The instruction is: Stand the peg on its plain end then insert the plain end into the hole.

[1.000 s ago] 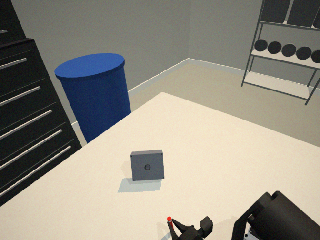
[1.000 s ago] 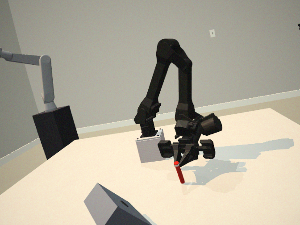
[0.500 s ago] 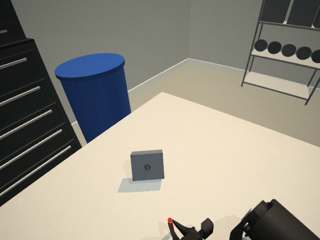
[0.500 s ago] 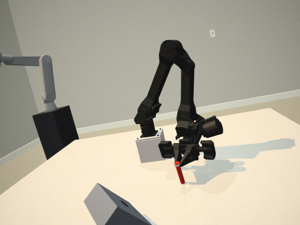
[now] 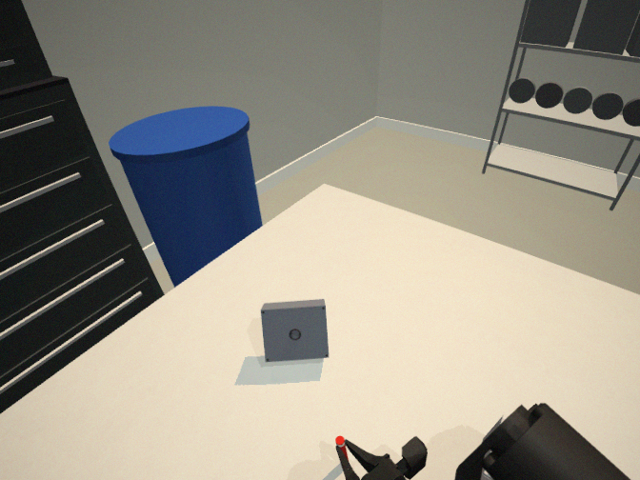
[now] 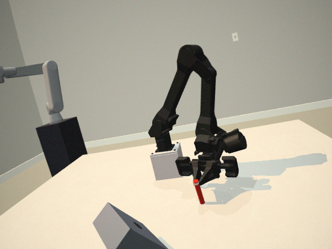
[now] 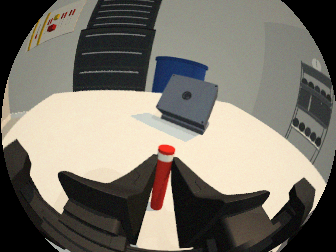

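A red peg (image 5: 340, 440) (image 6: 199, 193) (image 7: 160, 185) stands close to upright, its white-banded end up and its plain end down. The plain end is at or just above the table; its shadow starts right at that end. My gripper (image 5: 342, 445) (image 6: 197, 182) (image 7: 164, 160) is shut on the peg near the white band, reaching in from the robot's side. The grey sloped panel (image 5: 310, 317) (image 6: 109, 222) (image 7: 202, 102) stands apart from the peg, with one round hole (image 5: 294, 334) (image 6: 138, 225) (image 7: 186, 95) in its face. The hole shows nothing in it.
The pale table (image 5: 413, 310) (image 6: 66, 200) (image 7: 75, 130) bears the panel and the arm's light base (image 6: 166, 166). A blue barrel (image 5: 196, 196) (image 7: 177, 75) and dark drawers (image 5: 56, 207) (image 7: 114, 60) stand beyond the table's edge. A shelf rack (image 5: 552, 154) stands farther off.
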`<state>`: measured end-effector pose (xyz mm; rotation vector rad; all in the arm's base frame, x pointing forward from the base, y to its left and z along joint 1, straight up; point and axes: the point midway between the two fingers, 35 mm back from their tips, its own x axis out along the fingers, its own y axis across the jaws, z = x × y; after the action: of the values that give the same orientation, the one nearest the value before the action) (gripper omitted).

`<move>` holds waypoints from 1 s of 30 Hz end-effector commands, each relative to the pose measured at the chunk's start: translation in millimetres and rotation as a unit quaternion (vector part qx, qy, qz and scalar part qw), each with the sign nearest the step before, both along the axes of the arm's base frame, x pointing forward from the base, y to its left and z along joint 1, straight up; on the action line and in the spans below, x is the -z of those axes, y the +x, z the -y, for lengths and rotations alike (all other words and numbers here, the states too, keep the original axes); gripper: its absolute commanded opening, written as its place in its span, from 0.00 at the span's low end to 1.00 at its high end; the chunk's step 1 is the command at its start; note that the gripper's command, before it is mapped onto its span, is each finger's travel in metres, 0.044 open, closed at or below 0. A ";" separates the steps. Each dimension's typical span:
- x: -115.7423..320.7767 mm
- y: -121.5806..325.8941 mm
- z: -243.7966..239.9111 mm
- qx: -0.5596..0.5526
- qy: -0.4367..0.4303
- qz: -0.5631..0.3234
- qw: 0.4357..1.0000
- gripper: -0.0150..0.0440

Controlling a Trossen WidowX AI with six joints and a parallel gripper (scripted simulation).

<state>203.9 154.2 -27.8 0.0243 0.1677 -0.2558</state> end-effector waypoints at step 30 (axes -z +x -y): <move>3.3 -11.4 8.4 0.003 -0.012 0.008 1.000 0.34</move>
<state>193.4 145.1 -29.0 0.0015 0.1475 -0.2633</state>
